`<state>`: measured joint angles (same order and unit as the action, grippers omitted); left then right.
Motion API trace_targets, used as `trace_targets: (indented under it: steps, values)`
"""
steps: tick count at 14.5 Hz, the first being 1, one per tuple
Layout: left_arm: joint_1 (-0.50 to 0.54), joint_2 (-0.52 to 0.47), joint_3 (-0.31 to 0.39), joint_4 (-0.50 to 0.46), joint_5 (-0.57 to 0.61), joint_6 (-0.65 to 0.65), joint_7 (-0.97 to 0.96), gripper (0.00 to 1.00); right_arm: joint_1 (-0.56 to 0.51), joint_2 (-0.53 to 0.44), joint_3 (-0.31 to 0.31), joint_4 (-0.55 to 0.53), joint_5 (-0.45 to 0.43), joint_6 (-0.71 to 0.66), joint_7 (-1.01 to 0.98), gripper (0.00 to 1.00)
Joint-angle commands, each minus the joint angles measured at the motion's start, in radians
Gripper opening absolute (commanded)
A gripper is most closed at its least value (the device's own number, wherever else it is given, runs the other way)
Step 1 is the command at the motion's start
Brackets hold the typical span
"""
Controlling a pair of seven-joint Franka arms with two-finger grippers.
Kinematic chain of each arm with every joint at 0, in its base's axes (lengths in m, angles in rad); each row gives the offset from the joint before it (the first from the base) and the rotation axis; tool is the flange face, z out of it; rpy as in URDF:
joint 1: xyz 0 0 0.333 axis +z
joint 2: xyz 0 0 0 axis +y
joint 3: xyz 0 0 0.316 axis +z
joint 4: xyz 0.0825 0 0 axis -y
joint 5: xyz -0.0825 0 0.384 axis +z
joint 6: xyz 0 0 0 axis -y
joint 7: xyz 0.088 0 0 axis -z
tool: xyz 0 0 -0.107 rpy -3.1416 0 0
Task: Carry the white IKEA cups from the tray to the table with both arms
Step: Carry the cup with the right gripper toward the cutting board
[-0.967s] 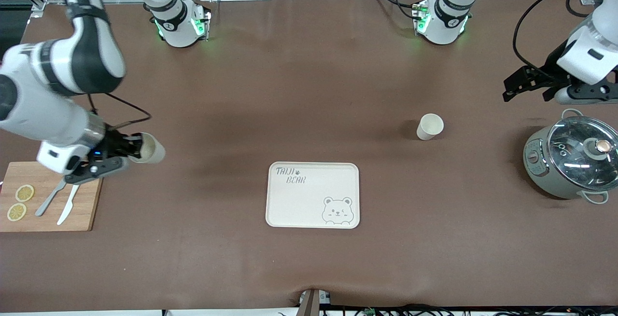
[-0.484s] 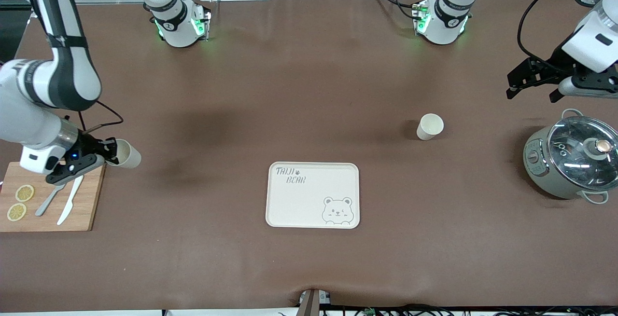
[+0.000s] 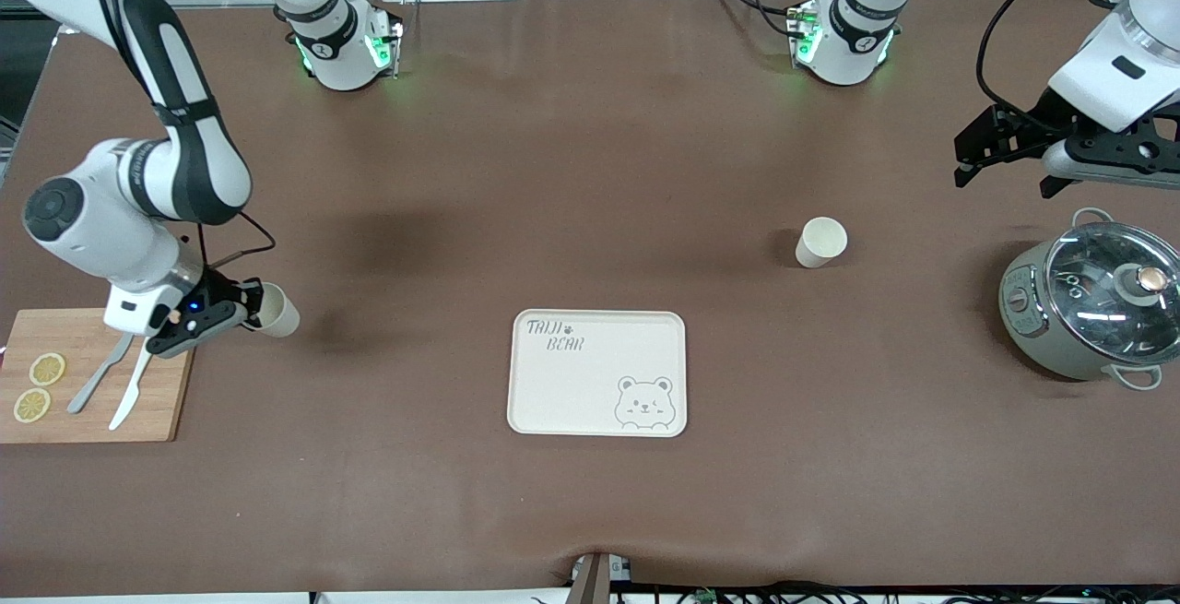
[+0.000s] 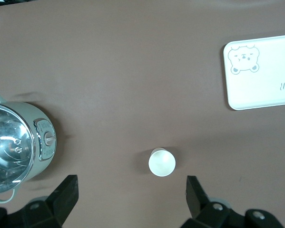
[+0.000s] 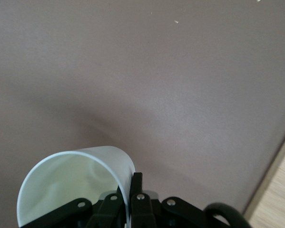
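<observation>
- Gripping 1 of the 2 white IKEA cups, the right gripper (image 3: 247, 311) is hanging over the brown table (image 3: 590, 512) just beside the corner of the wooden cutting board (image 3: 92, 401), toward the right arm's end of the tabletop.
- The held cup (image 3: 277, 310) is lying tilted, its mouth turned partly up, and the black fingers (image 5: 135, 187) are pinching its rim wall in the right wrist view, where the cup (image 5: 71, 185) is filling the lower part of the picture.
- The second cup (image 3: 820, 242) is standing upright on the table toward the left arm's end, farther from the front camera than the tray (image 3: 562, 392) and apart from it.
- The left gripper (image 3: 1000, 157) is hanging with its fingers spread wide and holding nothing, over the table close to the edge at the left arm's end, above the ground between the standing cup and the grey pot (image 3: 1088, 309).
- In the left wrist view the 2 fingertips (image 4: 195, 190) are showing well apart, with the standing cup (image 4: 162, 162) sitting on the table below, between them.
- The bear-printed tray is lying flat in the middle of the tabletop, carrying nothing.
- On the cutting board 2 lemon slices (image 3: 39, 385) and 2 knives (image 3: 129, 394) are resting near the front corner at the right arm's end.
- The pot is sitting with its glass lid (image 3: 1115, 286) on, near the edge at the left arm's end.
</observation>
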<state>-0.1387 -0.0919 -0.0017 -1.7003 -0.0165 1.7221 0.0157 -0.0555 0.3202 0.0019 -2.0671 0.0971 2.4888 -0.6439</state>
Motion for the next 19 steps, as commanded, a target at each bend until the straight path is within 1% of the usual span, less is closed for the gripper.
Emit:
trace_targets:
  steps: [1,4,6,9,12,14,17,19]
  values:
    - [-0.018,0.014,0.016,0.034,0.018,-0.033,0.001,1.00,0.011,0.045,0.001,-0.007,0.024,0.065,-0.017,0.00]
    - [-0.021,0.015,0.012,0.036,0.009,-0.036,-0.003,1.00,0.031,0.083,0.001,-0.007,0.035,0.119,-0.016,0.00]
    - [-0.021,0.021,0.009,0.036,0.007,-0.036,-0.026,1.00,0.042,0.092,0.001,-0.007,0.043,0.133,-0.014,0.00]
    - [-0.021,0.024,0.008,0.037,0.007,-0.033,-0.072,1.00,0.042,0.099,0.003,-0.008,0.043,0.145,-0.014,0.00]
    - [-0.016,0.041,0.009,0.067,0.000,-0.033,-0.085,1.00,0.045,0.099,0.003,-0.036,0.043,0.200,-0.014,0.00]
    - [-0.006,0.044,0.009,0.067,0.003,-0.035,-0.076,1.00,0.049,0.103,0.003,-0.039,0.043,0.205,-0.014,0.00]
    - [-0.006,0.086,0.012,0.067,0.019,-0.071,-0.063,1.00,0.048,0.108,0.003,-0.041,0.043,0.216,-0.014,0.00]
    - [-0.004,0.110,0.015,0.070,0.020,-0.073,-0.063,1.00,0.048,0.111,0.003,-0.039,0.043,0.216,-0.014,0.00]
